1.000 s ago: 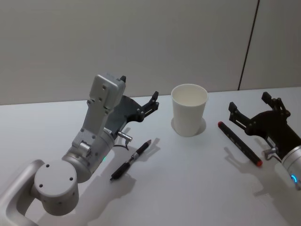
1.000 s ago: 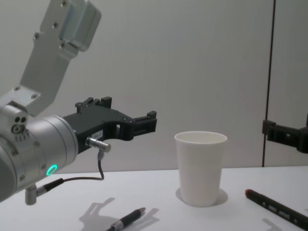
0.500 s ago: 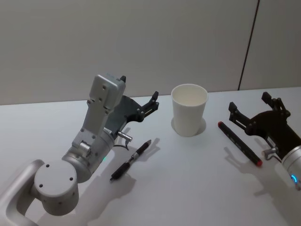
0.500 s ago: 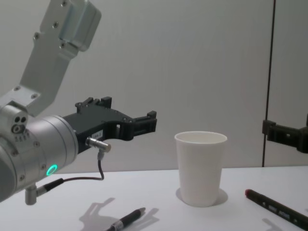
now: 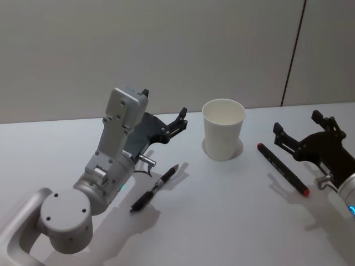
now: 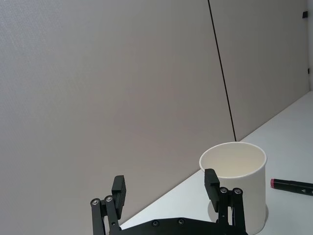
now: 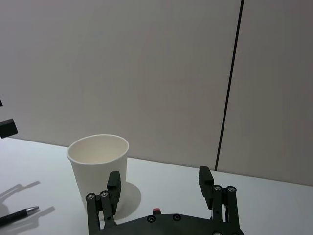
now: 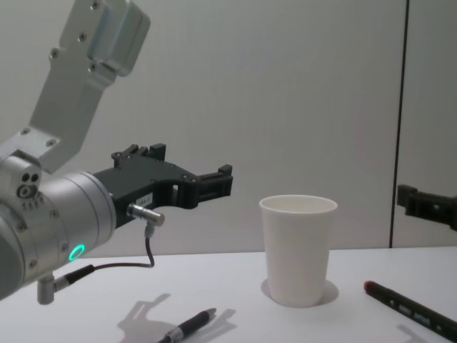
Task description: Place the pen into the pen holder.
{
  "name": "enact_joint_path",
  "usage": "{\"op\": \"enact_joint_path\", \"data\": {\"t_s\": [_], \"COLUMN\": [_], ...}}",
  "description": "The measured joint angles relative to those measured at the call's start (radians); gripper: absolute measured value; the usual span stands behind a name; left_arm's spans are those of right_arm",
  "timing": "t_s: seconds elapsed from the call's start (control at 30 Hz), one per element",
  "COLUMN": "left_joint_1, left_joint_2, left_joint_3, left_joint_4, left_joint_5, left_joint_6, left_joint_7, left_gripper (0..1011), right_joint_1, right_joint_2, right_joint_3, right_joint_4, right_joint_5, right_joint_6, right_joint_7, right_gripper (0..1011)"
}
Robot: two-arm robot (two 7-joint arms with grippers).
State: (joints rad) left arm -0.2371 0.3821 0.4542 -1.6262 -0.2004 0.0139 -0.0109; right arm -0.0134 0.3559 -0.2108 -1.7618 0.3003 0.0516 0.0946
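head: black pen [image 5: 154, 188] lying on desk [image 5: 222, 227] left of upright pen holder [image 5: 223, 133], tip aiming far-right toward it; marker pen [image 5: 282, 168] lying right of holder, axis running far-left to near-right | left end effector [image 5: 164, 104] hovering spread; right end effector [image 5: 295, 122] spread beside marker pen | wrists: both facing pen holder, fingers apart | chest: left end effector hanging raised above black pen

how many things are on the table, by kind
white paper cup: 1
slim black pen: 1
black marker with red ends: 1
total: 3
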Motion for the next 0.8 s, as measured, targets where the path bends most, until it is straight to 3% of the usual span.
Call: {"op": "enact_joint_path", "data": {"t_s": [0.53,0.8], "left_joint_1": [0.0,0.0], "left_joint_2": [0.0,0.0], "left_joint_3": [0.0,0.0], "left_joint_4": [0.0,0.0], "left_joint_5": [0.0,0.0], "left_joint_6": [0.0,0.0], "left_joint_7": [0.0,0.0], "left_gripper": [1001,1001], "right_joint_1": [-0.048,-0.041], "right_joint_2": [0.048,0.048], "right_joint_3": [0.034,0.035], "right_joint_4": [-0.041,-0.047], "right_joint_5": [0.033,0.018], "right_joint_6": [0.054,0.123], "right_joint_7": [-0.015,-0.023], "right_gripper": [1001,1001]}}
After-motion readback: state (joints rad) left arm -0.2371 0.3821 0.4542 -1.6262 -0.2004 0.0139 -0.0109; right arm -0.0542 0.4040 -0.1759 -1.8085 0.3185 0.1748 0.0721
